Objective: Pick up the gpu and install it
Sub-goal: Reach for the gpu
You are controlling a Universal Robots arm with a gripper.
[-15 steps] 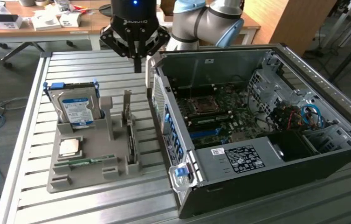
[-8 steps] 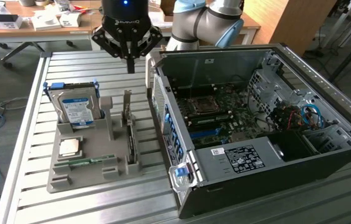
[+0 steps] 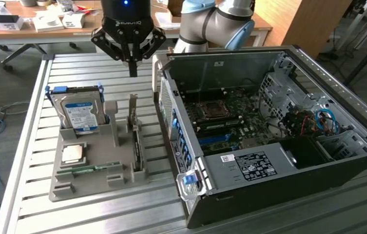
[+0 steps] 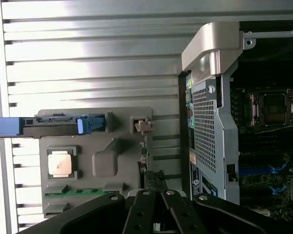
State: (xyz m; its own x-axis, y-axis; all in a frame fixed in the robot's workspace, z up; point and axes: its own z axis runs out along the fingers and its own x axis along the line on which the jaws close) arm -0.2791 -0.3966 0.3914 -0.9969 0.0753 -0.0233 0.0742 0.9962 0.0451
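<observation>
On the table point(image 3: 92, 214) a grey holder point(image 3: 72, 187) lies beside an open PC case point(image 3: 261, 168). A hard drive point(image 3: 79, 114) stands at the holder's far corner; probably a CPU point(image 3: 72, 154) and a RAM stick point(image 3: 95, 168) lie nearer its front edge.

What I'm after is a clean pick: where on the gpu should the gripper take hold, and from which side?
Take the gpu by its exposed top edge, coming straight down from above and pinching across its two flat faces. It stands on edge in a slot of the grey holder, so its lower part sits between the slot walls. The gripper hangs above its far end.
</observation>
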